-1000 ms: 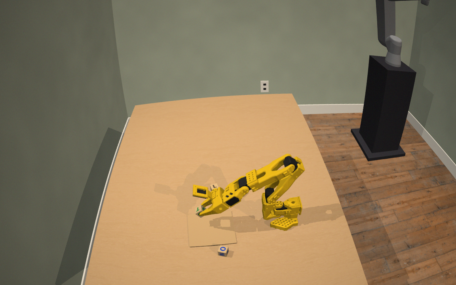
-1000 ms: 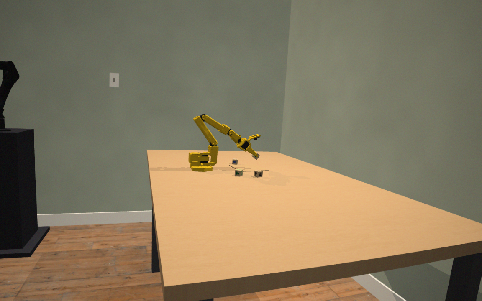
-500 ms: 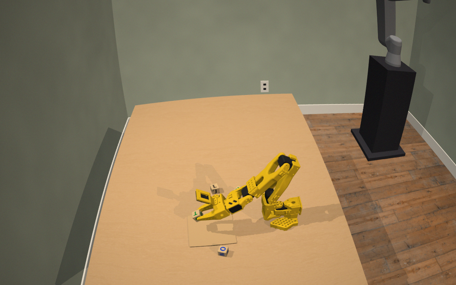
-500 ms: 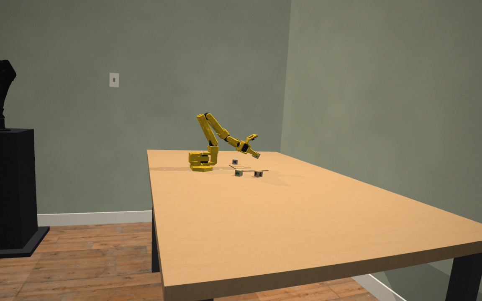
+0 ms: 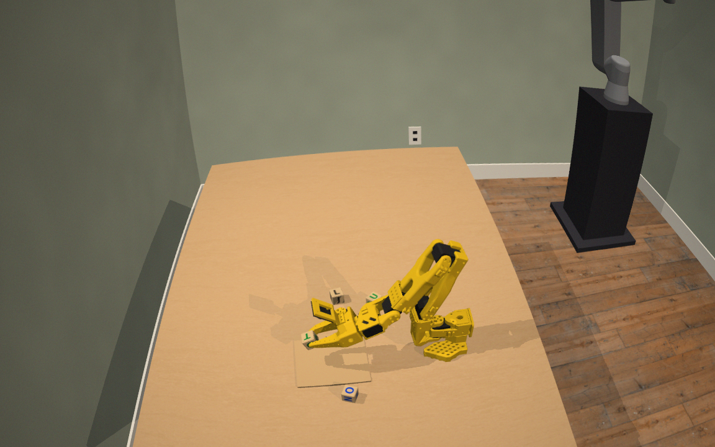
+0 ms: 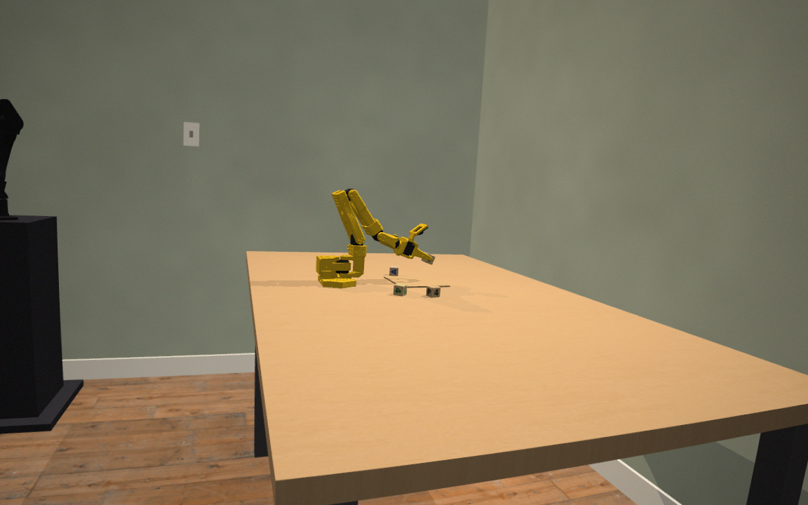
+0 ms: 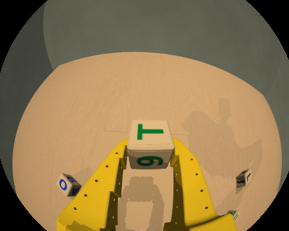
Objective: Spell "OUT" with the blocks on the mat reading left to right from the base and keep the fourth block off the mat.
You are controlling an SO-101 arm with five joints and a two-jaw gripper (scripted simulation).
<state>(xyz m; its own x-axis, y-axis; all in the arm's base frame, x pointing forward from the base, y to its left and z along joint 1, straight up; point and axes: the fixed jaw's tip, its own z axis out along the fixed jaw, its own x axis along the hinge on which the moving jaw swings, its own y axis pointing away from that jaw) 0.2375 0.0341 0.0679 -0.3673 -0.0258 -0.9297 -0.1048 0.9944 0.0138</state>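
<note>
on the tan table [image 5: 271, 211] [image 6: 520, 364] [image 7: 144, 83], the gripper [image 5: 315, 336] [image 6: 427, 258] [image 7: 151, 154] grips the t block [image 5: 308, 339] [image 6: 428, 259] [image 7: 151, 135].

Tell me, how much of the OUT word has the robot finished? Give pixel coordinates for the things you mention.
None of it is spelled yet. The claw [image 5: 311, 336] [image 7: 150, 151] is holding the T block [image 5: 308, 338] [image 7: 151, 133] up in the air. The O block [image 5: 349, 393] [image 7: 67, 185] and the U block [image 5: 373, 297] sit off the mat [image 5: 332, 372], so all three letters still need placing and lining up. The L block [image 5: 336, 295] [image 7: 244, 178] is already off the mat, where it belongs.

High room-wide top view, distant low side view, close tool-mounted view; table [image 5: 337, 211] [image 6: 520, 364] [image 7: 144, 83] shared.
</note>
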